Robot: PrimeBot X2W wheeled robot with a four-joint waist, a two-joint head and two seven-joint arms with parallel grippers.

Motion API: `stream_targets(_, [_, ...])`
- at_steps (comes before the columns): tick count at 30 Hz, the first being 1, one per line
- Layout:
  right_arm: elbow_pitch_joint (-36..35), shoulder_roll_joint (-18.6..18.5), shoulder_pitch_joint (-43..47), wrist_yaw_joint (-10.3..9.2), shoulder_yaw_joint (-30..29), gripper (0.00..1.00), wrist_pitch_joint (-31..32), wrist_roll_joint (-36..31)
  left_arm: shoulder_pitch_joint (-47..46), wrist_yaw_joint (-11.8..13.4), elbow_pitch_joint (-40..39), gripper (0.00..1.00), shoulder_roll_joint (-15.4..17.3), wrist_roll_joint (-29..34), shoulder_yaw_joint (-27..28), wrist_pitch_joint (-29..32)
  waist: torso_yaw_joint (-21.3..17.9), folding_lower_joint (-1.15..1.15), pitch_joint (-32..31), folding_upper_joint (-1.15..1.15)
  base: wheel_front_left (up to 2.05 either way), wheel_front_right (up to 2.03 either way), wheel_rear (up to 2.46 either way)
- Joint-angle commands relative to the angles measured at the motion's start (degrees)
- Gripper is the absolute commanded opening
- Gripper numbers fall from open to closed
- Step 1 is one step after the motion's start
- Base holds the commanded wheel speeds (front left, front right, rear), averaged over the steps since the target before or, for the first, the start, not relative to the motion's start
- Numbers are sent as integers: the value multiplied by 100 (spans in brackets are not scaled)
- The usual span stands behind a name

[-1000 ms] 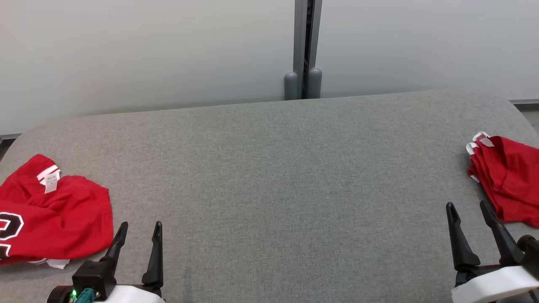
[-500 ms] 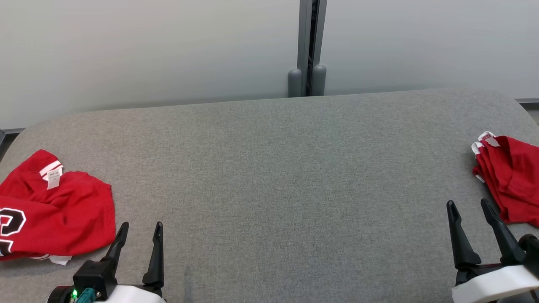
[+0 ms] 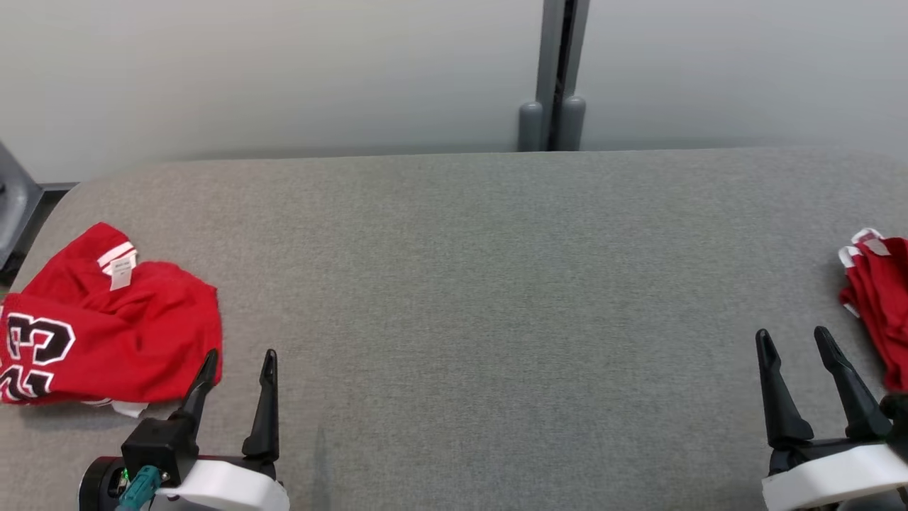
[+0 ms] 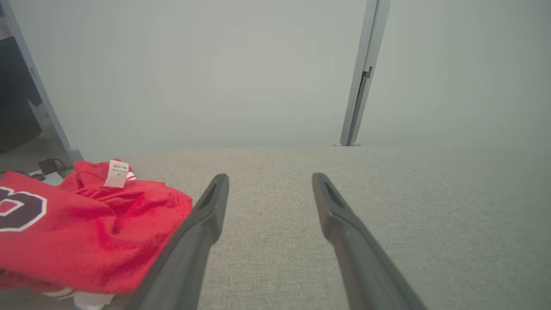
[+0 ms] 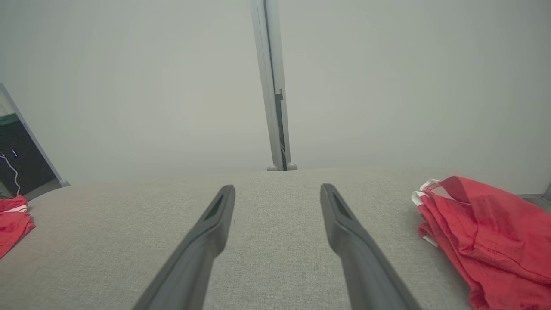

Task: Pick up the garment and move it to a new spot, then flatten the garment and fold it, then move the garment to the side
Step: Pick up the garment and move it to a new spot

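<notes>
Red jersey [image 3: 106, 333]: lies crumpled at left end of grey surface [image 3: 461, 284], number showing. Left pincer [image 3: 240, 353]: gapes wide, grips nothing, just beside jersey's edge. Right pincer [image 3: 792, 332]: spread wide too, empty, near second red garment [image 3: 879, 305] at right edge.

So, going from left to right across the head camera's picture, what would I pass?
First the numbered red garment → left gripper, open → grey post at the back wall → right gripper, open → second red garment at the right edge.
</notes>
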Motion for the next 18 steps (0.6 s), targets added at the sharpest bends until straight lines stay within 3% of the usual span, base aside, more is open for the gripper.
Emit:
stream_targets(1, [-42, -19, -56, 0, -44, 100, -15, -4, -147, -25, 8, 100, 23, -32, 9, -31, 249, 0, 115, 0, 0, 0, 0])
stream_targets(11, [-320, 6, -198, 0, -13, 100, 124, -77, -435, -27, 83, 100, -66, -127, 98, -180, 1231, 0, 270, 0, 0, 0, 0])
stream_targets(18, [-412, -12, -225, -1, 38, 100, 192, -103, -496, -27, 104, 100, -84, -54, 102, -246, 1678, 0, 298, 0, 0, 0, 0])
